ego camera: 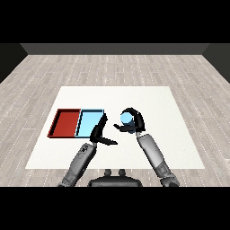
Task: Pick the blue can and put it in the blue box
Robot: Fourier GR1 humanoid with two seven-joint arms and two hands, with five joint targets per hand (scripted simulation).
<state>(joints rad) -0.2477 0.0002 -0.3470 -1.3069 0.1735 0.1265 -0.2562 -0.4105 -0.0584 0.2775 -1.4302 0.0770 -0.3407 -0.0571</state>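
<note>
Head view — right hand [134, 122] curls round blue can [126, 118], right of blue tray [89, 122].

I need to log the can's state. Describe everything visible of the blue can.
The blue can is a small light blue cylinder with a paler top face. It looks roughly upright. The right hand curls round it, fingers arching over the top and covering much of its side. It is right of the blue tray, outside it. Whether it touches the table cannot be told.

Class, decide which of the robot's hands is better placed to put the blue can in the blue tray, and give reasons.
Right. The right hand already curls round the blue can, just right of the blue tray. The left hand is open and holds nothing.
</note>
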